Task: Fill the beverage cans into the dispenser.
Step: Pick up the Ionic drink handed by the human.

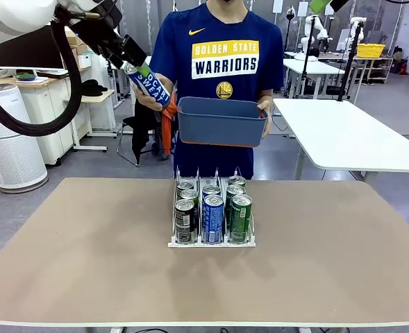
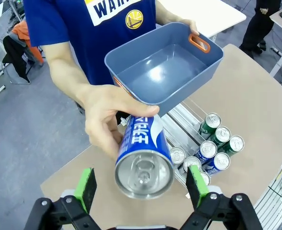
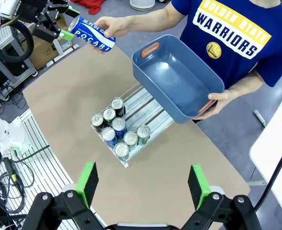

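Eight cans (image 1: 212, 211) stand in the dispenser (image 1: 211, 242) at the middle of the table (image 1: 86, 263), three in each outer lane and two in the middle one, all crowded at the robot's end: dark ones on the left, blue in the middle, green on the right. Their labels are too small to read, and the front cans hide much of the ones behind. Farther off, the left gripper (image 1: 136, 67) is raised above the far left edge of the table, its jaws spread wide on either side of the silver top of a blue-and-white Pocari Sweat can (image 2: 143, 153), apparently without touching it. The person's hand (image 2: 107, 117) grips that can's far end and covers part of its print. Beside it, the person holds a tilted blue bin (image 1: 221, 121). The right gripper (image 3: 143, 184) hangs high over the table, released and holding nothing.
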Controlling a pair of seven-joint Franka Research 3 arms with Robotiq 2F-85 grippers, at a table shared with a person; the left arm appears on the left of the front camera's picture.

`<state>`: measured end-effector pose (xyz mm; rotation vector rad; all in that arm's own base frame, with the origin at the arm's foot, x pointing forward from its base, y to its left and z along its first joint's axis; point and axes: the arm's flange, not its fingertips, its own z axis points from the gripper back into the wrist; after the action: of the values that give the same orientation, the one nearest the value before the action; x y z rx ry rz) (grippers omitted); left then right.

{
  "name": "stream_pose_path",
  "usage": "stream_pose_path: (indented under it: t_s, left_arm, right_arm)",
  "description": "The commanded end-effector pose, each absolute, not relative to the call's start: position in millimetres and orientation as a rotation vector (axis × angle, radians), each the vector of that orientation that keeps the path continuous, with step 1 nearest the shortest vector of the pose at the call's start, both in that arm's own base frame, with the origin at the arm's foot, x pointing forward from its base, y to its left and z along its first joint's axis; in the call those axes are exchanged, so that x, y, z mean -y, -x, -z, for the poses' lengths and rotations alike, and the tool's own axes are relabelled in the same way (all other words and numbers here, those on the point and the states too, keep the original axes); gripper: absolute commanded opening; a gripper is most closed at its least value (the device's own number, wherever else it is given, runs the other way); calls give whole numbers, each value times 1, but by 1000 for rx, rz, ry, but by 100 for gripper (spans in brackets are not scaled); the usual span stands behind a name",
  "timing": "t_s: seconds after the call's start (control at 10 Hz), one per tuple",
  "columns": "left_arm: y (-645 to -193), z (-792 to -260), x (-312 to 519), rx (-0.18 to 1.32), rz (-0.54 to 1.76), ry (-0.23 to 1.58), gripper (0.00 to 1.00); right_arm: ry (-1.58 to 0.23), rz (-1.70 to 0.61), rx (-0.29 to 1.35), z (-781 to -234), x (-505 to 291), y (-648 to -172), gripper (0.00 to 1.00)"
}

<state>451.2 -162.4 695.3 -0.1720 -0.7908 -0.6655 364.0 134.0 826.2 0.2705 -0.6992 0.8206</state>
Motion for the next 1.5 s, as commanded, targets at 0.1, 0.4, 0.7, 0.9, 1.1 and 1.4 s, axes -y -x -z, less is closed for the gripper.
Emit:
stream_pose_path:
  t_s: [0.1, 0.4, 0.7, 0.9, 1.1, 1.4]
  left_arm:
    - [-462, -691, 159, 810, 687, 239, 100]
    - [-469, -683, 158, 808, 699, 250, 100]
    - [-470, -680, 161, 788, 701, 255, 100]
    - [-472, -678, 162, 792, 725, 277, 100]
    - [-468, -681, 165, 773, 676, 223, 100]
    - [-468, -679, 163, 749, 670, 222, 0]
  right_arm:
    - [-270, -820, 700, -825, -134, -364, 100]
    - [-270, -820, 700, -825, -134, -364, 100]
    - [-270, -820, 700, -825, -134, -364, 100]
    - [-270, -820, 700, -825, -134, -364, 100]
    - [-270, -820, 700, -825, -134, -364, 100]
    - [-270, -820, 700, -825, -134, -364, 100]
